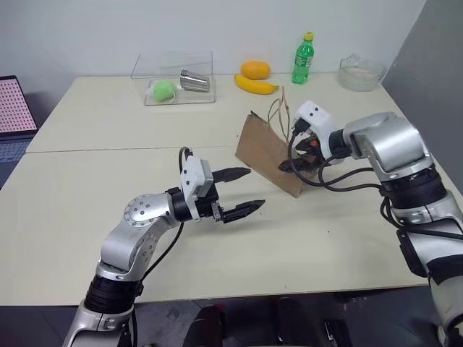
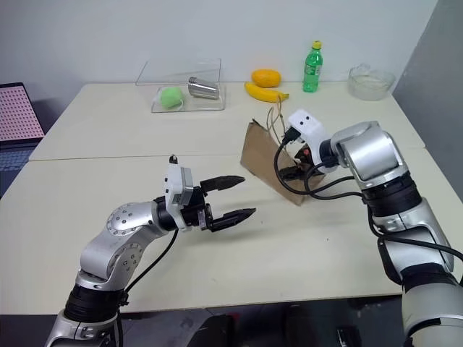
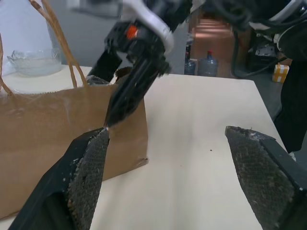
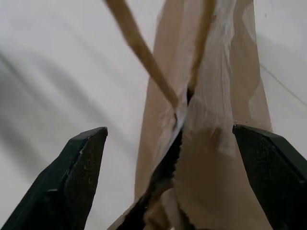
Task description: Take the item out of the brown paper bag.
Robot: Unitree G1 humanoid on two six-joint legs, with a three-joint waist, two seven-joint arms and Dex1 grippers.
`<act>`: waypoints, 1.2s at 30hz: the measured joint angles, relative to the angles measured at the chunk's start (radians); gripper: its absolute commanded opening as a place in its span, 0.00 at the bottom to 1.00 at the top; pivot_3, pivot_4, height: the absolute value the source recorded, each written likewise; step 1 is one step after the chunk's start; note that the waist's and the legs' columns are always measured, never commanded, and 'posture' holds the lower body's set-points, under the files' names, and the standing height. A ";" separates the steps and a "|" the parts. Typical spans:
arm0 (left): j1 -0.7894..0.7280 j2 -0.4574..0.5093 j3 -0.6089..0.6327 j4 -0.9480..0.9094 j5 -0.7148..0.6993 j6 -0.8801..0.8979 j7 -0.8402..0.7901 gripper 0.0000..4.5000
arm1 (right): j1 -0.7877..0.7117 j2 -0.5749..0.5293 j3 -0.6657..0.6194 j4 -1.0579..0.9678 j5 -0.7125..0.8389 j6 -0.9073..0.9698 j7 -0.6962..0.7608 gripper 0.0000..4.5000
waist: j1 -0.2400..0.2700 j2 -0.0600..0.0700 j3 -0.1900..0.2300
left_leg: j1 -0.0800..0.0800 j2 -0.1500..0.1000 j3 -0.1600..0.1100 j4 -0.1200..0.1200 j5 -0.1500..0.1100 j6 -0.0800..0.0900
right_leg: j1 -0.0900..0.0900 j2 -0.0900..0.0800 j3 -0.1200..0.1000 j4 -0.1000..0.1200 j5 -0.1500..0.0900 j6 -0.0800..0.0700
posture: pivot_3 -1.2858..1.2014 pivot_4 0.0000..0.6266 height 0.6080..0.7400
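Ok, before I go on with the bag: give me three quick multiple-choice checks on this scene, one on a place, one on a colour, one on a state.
1. Where is the right gripper?
A. at the brown paper bag
B. over the clear tray
C. by the glass bowl

2. What colour is the soda bottle?
A. blue
B. green
C. red

3. How is the left gripper?
A. shut on the bag
B. shut on a banana
C. open, holding nothing

Answers:
1. A: its fingers straddle the bag's top edge.
2. B: green with a yellow cap.
3. C: its fingers stand wide apart beside the bag.
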 measured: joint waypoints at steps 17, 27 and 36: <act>-0.003 -0.006 -0.007 0.030 0.019 -0.025 -0.013 0.90 | -0.082 0.046 0.007 0.211 -0.014 -0.152 -0.041 0.05 | -0.004 0.000 0.000 | 0.001 0.000 0.000 0.000 0.000 0.000 | 0.000 0.000 0.000 0.001 0.000 0.000 | 0.52 0.24 1.00; 0.001 0.004 -0.006 0.027 0.019 -0.024 -0.015 0.90 | -0.087 0.025 0.068 0.199 -0.058 -0.284 -0.003 0.01 | -0.004 0.000 0.000 | 0.000 0.000 0.000 0.001 0.000 0.000 | 0.000 0.000 0.000 0.001 0.000 0.000 | 0.52 0.24 1.00; 0.008 0.017 -0.006 0.002 0.018 -0.012 0.002 0.90 | -0.068 0.006 0.091 0.182 -0.133 -0.541 0.044 0.01 | -0.004 0.000 0.000 | 0.000 0.000 0.000 0.001 0.000 0.000 | 0.000 0.000 0.000 0.000 0.000 0.000 | 0.52 0.24 1.00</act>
